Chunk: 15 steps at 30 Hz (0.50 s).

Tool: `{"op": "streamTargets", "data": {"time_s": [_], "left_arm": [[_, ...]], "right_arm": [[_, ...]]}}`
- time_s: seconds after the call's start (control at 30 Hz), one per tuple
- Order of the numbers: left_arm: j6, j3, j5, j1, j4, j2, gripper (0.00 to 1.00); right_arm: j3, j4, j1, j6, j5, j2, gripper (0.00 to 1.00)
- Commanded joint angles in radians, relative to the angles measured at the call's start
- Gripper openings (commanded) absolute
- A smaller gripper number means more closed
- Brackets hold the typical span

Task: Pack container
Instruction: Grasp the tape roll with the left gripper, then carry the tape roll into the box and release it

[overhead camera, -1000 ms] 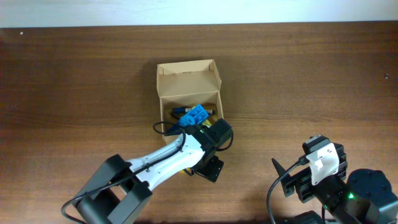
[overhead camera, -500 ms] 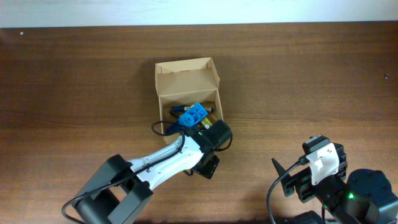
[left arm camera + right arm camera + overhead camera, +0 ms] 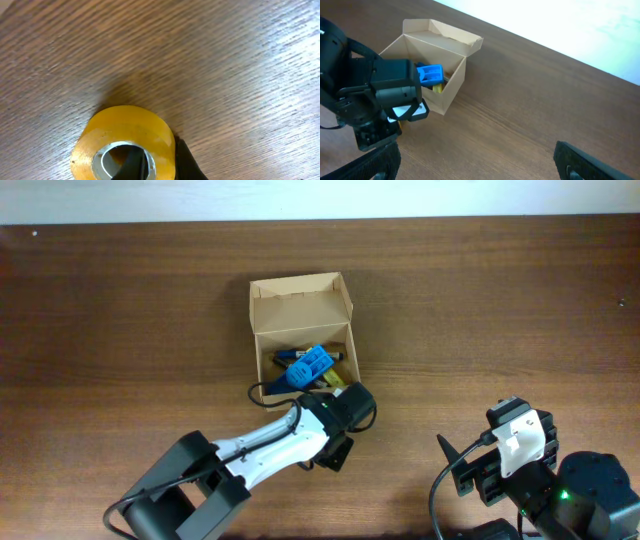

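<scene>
The container (image 3: 300, 305) is a tan cardboard box with its flap lid open toward the far side; a blue plastic piece (image 3: 310, 365) and dark markers lie inside it. In the left wrist view a roll of yellow tape (image 3: 130, 132) lies on the wood. My left gripper (image 3: 159, 161) is shut on the roll's wall, one finger (image 3: 131, 165) inside the core and the other against the outside. The overhead view has that gripper at the box's near right corner, under its own wrist (image 3: 348, 405). My right gripper (image 3: 480, 170) is open and empty, well to the box's right.
The left arm (image 3: 270, 445) slants from the front edge up to the box. The right arm's base (image 3: 526, 538) fills the front right corner. Bare brown wood surrounds the box, and a white wall edge runs along the far side.
My left gripper has closed onto the tape roll and drawn back a little toward the near side. The box shifted slightly left. The right arm has not moved.
</scene>
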State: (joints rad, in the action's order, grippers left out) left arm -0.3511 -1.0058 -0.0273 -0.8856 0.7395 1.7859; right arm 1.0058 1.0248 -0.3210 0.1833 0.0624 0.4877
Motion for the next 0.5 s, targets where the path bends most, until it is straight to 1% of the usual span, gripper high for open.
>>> {"op": "streamTargets", "data": {"time_s": [0.0, 0.1, 0.23, 0.37, 0.47], "left_arm": [[0.004, 0.042, 0.110, -0.062, 0.000, 0.017, 0.02], [-0.025, 0.042, 0.121, -0.096, 0.000, -0.027, 0.02], [-0.138, 0.042, 0.121, -0.129, -0.008, -0.114, 0.02], [-0.153, 0.030, 0.117, -0.131, -0.042, -0.212, 0.02], [-0.153, 0.001, 0.077, -0.131, -0.052, -0.277, 0.02]], "right_arm": [[-0.004, -0.003, 0.008, -0.009, 0.005, -0.002, 0.99], [-0.004, -0.003, 0.008, -0.009, 0.005, -0.002, 0.99], [-0.004, -0.003, 0.008, -0.009, 0.005, -0.002, 0.99], [-0.004, -0.003, 0.008, -0.009, 0.005, -0.002, 0.99], [-0.004, -0.003, 0.008, -0.009, 0.005, -0.002, 0.99]]}}
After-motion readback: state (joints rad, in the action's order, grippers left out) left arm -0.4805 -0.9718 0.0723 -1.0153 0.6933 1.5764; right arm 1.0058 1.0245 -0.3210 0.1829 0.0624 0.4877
